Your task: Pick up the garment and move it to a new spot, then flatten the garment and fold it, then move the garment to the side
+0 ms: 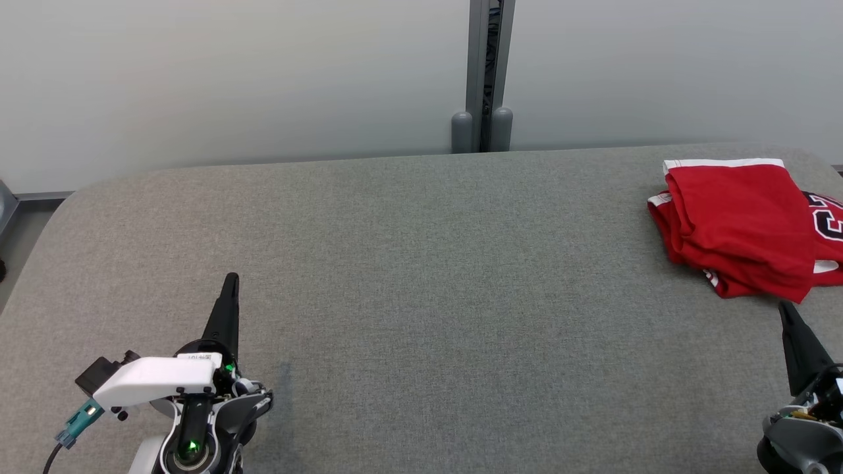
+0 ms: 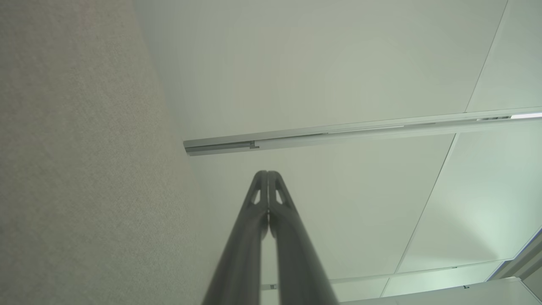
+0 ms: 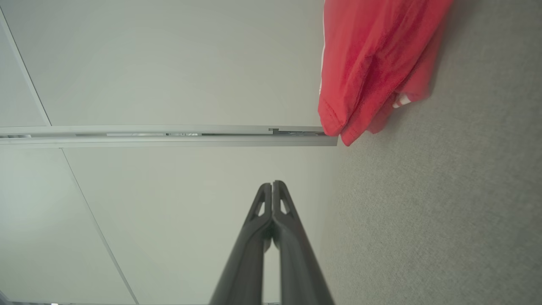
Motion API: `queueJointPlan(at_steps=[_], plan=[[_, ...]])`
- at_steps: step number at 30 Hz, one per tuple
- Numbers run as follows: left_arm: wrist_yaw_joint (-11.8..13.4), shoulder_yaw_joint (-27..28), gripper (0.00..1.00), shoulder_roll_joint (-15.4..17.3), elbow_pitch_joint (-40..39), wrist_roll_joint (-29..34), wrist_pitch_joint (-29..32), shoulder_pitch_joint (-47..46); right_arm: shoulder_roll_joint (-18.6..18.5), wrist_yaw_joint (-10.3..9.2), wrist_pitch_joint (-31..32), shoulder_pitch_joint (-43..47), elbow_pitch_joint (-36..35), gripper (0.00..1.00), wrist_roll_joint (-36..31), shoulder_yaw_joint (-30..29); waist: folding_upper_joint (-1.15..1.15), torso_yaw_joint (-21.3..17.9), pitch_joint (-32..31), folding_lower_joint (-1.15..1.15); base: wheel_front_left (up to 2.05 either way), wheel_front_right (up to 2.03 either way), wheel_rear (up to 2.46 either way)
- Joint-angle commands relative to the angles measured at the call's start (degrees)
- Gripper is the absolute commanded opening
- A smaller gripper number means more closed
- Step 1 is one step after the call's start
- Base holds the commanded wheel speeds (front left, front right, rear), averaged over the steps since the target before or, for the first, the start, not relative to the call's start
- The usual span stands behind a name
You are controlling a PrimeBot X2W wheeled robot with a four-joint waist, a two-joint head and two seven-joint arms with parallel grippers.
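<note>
Garment (image 1: 744, 224) on table (image 1: 408, 276), far right; right gripper (image 1: 785, 309) just before it.

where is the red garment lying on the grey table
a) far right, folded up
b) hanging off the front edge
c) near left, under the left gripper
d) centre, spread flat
a, the garment lies folded in a pile at the table's far right, just beyond the tip of the shut right gripper and well away from the left gripper.
</note>
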Motion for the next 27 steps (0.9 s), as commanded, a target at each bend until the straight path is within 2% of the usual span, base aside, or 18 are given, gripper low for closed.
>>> queueJointPlan(at_steps=[1, 27], plan=[[-0.21, 0.16, 0.00, 0.28, 0.11, -0.33, -0.01, -0.44, -0.11, 0.00, 0.27, -0.25, -0.11, 0.00, -0.37, -0.07, 0.00, 0.00, 0.00, 0.00, 0.00, 0.00, 0.00], [-0.21, 0.16, 0.00, 0.28, 0.10, -0.32, -0.01, -0.44, 0.19, 0.00, 0.61, -0.34, -0.07, 0.00, -0.53, -0.47, 0.00, 0.00, 0.00, 0.00, 0.00, 0.00, 0.00]])
